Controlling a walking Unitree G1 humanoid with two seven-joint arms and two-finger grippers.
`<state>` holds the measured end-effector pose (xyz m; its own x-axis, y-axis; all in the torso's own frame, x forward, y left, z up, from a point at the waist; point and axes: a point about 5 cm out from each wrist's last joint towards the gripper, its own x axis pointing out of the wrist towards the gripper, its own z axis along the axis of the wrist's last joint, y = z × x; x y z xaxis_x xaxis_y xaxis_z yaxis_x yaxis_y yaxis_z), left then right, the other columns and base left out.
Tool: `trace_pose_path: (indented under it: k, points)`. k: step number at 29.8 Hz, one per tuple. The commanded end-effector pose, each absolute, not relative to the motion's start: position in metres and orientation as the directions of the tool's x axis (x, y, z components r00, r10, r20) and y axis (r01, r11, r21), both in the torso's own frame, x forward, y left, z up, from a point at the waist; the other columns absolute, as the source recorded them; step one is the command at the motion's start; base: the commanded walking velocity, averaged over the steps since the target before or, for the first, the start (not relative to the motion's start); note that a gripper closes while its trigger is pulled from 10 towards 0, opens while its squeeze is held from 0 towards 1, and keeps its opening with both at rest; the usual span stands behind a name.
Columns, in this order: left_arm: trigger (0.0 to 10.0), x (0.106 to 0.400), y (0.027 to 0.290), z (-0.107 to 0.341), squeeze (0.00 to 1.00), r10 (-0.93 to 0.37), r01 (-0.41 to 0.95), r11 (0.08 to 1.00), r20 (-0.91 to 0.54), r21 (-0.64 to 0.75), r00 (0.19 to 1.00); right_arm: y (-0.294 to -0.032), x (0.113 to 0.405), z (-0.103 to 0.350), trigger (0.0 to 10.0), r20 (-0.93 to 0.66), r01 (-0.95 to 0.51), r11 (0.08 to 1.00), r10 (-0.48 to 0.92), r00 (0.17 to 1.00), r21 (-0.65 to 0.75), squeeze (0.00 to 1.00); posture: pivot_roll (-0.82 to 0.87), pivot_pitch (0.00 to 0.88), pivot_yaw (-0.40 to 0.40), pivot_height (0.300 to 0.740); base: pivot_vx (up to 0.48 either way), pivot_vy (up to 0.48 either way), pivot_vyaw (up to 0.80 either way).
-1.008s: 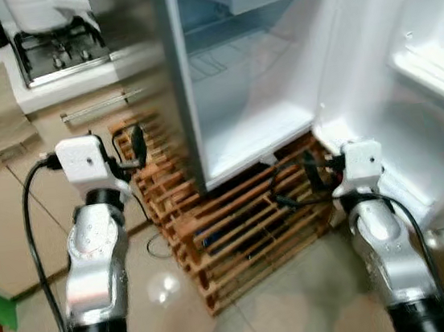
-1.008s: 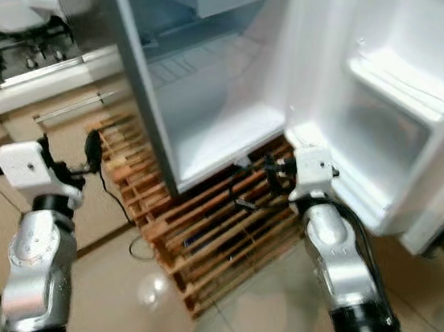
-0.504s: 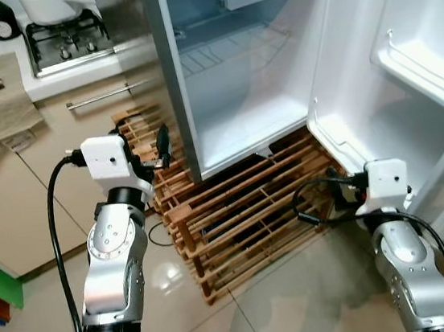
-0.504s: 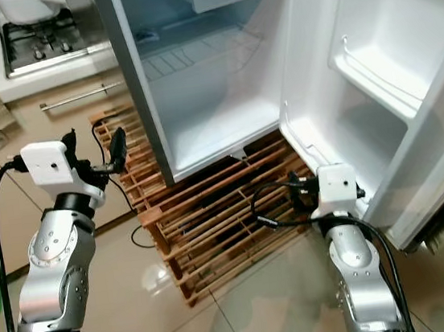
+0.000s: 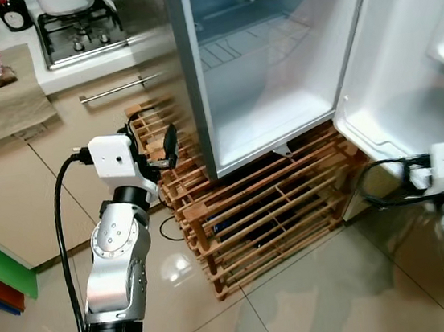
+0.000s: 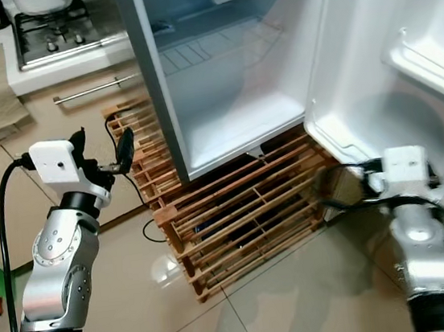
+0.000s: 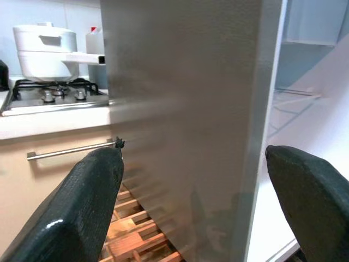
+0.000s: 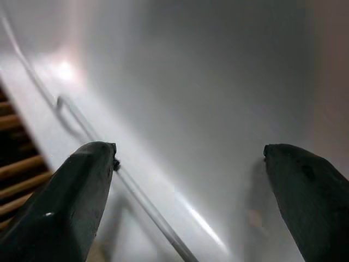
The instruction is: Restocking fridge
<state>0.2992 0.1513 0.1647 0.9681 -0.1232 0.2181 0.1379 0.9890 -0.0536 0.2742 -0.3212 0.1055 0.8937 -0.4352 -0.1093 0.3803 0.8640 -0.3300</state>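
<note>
— How far along are you?

— Barely begun, I judge; your fridge [image 5: 266,63] stands open on its pallet [image 5: 268,209], shelves bare; left gripper [image 7: 196,213] and right gripper [image 8: 188,213] both spread wide, holding nothing; stock remains unfetched.

Fridge [image 5: 269,87] compartment open at front, bare floor inside; wire shelf [image 5: 232,47] spans it higher up. Steel side wall [image 7: 185,125] stands directly ahead of left pincer [image 5: 155,146], fingers spread. Open door [image 6: 373,74] close before right pincer [image 8: 185,164]. Wooden pallet [image 5: 268,209] sits under fridge; tile floor [image 5: 319,300] in front free.
</note>
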Motion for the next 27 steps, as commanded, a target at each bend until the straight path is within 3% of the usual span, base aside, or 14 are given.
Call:
trace_pose_path:
  k: [1,3,4,5,6,8,9,11,18,27]
  points:
    - [10.0,0.301,0.15,0.166,0.0,-0.132,0.147,0.988,0.222,-0.054,0.966,-0.308,0.282,0.122,10.0,-0.028,0.359,0.881,-0.385,0.922,-0.307,0.0,-0.06,0.0,0.05,0.74,0.0,0.0,0.0]
    - [10.0,0.301,0.151,0.166,0.0,-0.121,0.135,0.989,0.222,-0.052,0.968,-0.278,0.288,0.122,10.0,-0.028,0.252,0.932,-0.268,0.963,-0.259,0.0,-0.06,0.0,0.051,0.74,0.0,0.0,0.0]
    - [10.0,0.301,0.151,0.166,0.0,-0.121,0.135,0.989,0.222,-0.052,0.968,-0.278,0.288,0.122,10.0,-0.028,0.252,0.932,-0.268,0.963,-0.259,0.0,-0.06,0.0,0.051,0.74,0.0,0.0,0.0]
    - [10.0,0.303,0.151,0.164,0.0,-0.112,0.124,0.991,0.209,-0.047,0.972,-0.254,0.29,0.12,10.0,-0.026,0.168,0.96,-0.178,0.984,-0.224,0.0,-0.06,0.0,0.05,0.74,0.0,0.0,0.0]
    - [10.0,0.303,0.151,0.164,0.0,-0.112,0.124,0.991,0.209,-0.047,0.972,-0.254,0.29,0.12,10.0,-0.026,0.168,0.96,-0.178,0.984,-0.224,0.0,-0.06,0.0,0.05,0.74,0.0,0.0,0.0]
    - [10.0,0.304,0.152,0.161,0.0,-0.099,0.106,0.994,0.187,-0.028,0.977,-0.206,0.288,0.116,10.0,-0.015,0.019,0.99,-0.021,1.0,-0.143,0.0,-0.06,0.0,0.047,0.74,0.0,0.0,0.0]
    - [10.0,0.304,0.152,0.161,0.0,-0.099,0.106,0.994,0.187,-0.028,0.977,-0.206,0.288,0.116,10.0,-0.015,0.019,0.99,-0.021,1.0,-0.143,0.0,-0.06,0.0,0.047,0.74,0.0,0.0,0.0]
    - [10.0,0.304,0.154,0.158,0.0,-0.08,0.085,0.996,0.173,-0.024,0.982,-0.181,0.286,0.112,10.0,-0.006,-0.045,0.995,0.045,0.999,-0.089,0.0,-0.05,0.0,0.044,0.74,0.0,0.0,0.0]
    - [10.0,0.305,0.161,0.153,0.0,-0.04,0.053,0.995,0.148,-0.087,0.988,-0.173,0.295,0.11,10.0,-0.015,-0.059,0.994,0.058,0.998,-0.087,0.0,-0.04,0.0,0.028,0.74,0.0,0.0,0.64]
    - [10.0,0.301,0.163,0.156,0.0,-0.015,0.028,0.997,0.166,-0.073,0.986,-0.172,0.299,0.106,10.0,-0.043,-0.085,0.993,0.082,0.996,-0.082,0.0,-0.02,0.0,0.01,0.74,0.0,0.461,0.56]
